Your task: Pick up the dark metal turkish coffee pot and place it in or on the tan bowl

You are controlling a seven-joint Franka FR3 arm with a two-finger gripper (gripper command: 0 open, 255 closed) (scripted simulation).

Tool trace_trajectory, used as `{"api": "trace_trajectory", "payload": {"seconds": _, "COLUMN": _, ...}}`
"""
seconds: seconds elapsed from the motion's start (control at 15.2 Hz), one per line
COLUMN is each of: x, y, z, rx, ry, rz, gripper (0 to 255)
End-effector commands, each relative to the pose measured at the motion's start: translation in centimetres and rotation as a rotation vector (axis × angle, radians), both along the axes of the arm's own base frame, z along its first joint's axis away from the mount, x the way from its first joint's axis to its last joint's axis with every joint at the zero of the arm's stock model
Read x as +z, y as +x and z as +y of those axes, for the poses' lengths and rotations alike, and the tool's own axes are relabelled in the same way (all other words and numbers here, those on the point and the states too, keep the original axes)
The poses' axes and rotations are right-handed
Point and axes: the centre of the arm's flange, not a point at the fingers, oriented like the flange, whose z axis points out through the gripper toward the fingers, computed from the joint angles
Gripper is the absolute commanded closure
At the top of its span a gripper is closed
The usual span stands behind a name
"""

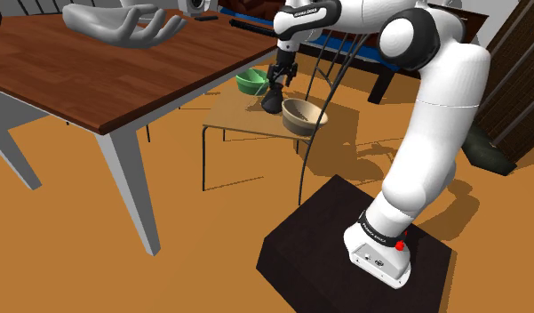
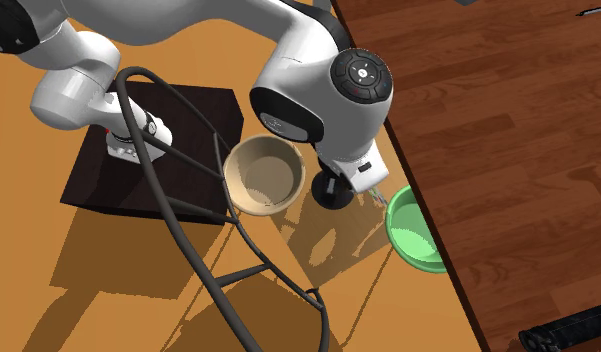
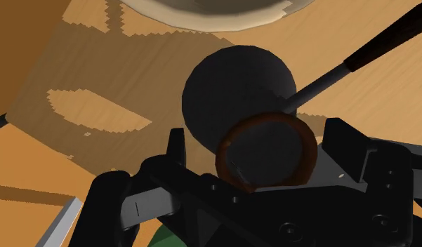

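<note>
Gripper (image 3: 255,135) spread round coffee pot (image 3: 234,88) rim, no grip yet. Off-ctr squeeze cld tip it; tan bowl (image 1: 305,116) at pot's 4 o'clock, shoulder view.

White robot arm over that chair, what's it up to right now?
The white robot arm reaches over a tan chair seat, its black fingers apart on either side of a dark, round-bodied coffee pot with a long thin handle. The pot stands on the seat, not yet lifted, right beside an empty tan bowl. A green bowl sits on the pot's other side.
</note>
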Motion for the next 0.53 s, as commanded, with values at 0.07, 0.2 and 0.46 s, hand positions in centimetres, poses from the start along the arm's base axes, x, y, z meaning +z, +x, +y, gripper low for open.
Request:
{"api": "trace_trajectory", "payload": {"seconds": 0.07, "x": -1.05, "y": 0.14, "z": 0.53, "rx": 0.005, "ry": 0.005, "rz": 0.014, "gripper": 0}}
{"api": "trace_trajectory", "payload": {"seconds": 0.2, "x": -1.05, "y": 0.14, "z": 0.53, "rx": 0.005, "ry": 0.005, "rz": 0.014, "gripper": 0}}
{"api": "trace_trajectory", "payload": {"seconds": 0.46, "x": -1.04, "y": 0.28, "z": 0.76, "rx": 0.005, "ry": 0.005, "rz": 0.014, "gripper": 255}}
